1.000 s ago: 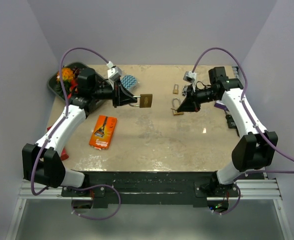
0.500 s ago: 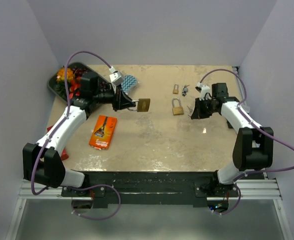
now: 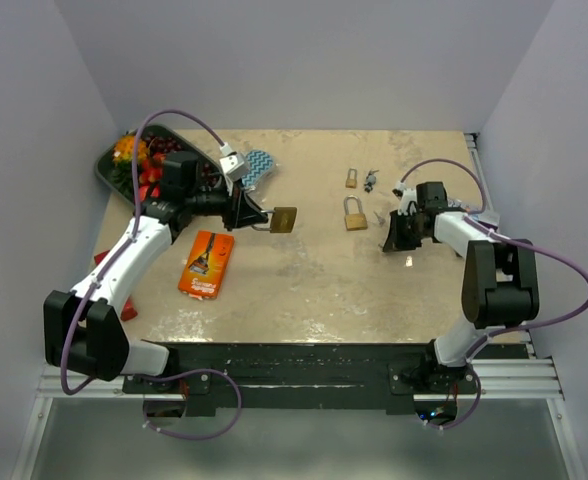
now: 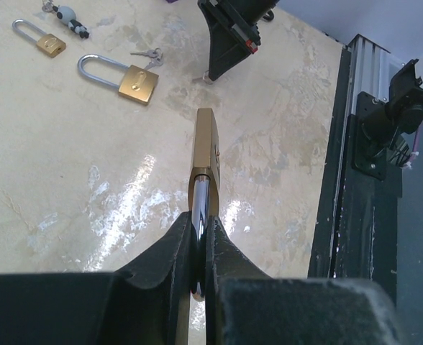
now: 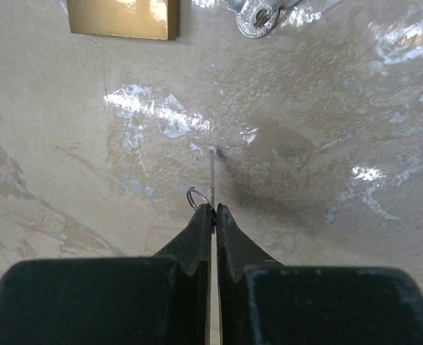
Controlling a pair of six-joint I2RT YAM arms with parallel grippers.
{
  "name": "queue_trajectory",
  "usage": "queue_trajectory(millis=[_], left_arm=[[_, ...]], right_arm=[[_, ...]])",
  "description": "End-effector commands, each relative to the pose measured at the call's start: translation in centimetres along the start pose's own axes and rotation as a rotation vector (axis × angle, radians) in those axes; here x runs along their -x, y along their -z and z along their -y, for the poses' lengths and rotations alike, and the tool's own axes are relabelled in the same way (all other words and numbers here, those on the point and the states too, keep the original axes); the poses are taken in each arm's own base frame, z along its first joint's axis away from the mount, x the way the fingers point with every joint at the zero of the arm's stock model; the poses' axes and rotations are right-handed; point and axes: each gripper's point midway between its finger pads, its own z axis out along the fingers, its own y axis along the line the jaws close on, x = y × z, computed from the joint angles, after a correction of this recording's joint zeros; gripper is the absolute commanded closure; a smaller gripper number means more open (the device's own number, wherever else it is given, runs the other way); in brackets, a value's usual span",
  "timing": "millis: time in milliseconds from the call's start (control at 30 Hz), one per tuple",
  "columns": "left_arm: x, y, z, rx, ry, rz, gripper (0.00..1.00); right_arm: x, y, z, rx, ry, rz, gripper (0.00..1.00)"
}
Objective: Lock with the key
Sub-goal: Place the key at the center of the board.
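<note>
Padlock [image 4: 206, 154] hangs above the table [image 4: 67, 180], my left pincer [image 4: 199, 241] clenched on its slick shackle [image 4: 199, 205]; heavy, rigid, I judge. My right pincer [image 5: 213, 219] pinches the thin key [image 5: 211, 176], light and probably twist-prone.

Beige table [image 3: 304, 285] w/ orange packet [image 3: 206, 264] on L, dark tray [image 3: 107, 172] & blue cloth [image 3: 259, 163] far-L, big padlock [image 3: 354, 214], small padlock [image 3: 351, 179] & keychain [image 3: 371, 181] far-R
</note>
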Motion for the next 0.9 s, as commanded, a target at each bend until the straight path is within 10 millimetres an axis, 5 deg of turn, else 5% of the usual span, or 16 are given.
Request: queue_trajectory(millis=[0,400,667,867], left_arm=[[2.6,0.8,1.8,-0.042,-0.130,0.067,1.00],[2.3,0.1,1.8,-0.063,-0.135,0.057,1.00],[2.2,-0.6,1.6,-0.080,-0.147,0.046,1.00],[1.9,-1.1,1.9,-0.090,-0.143,0.041,1.00]], right_arm=[[-0.2,-0.5,0.4,-0.022,-0.031,0.006,1.00],[-1.0,-0.2,1.0,-0.073,-0.077,-0.071,1.00],[-3.4,0.3,0.8,-0.066,-0.088,-0.178,0.99],[-3.8,0.7,0.5,-0.057,-0.087,-0.187,0.83]])
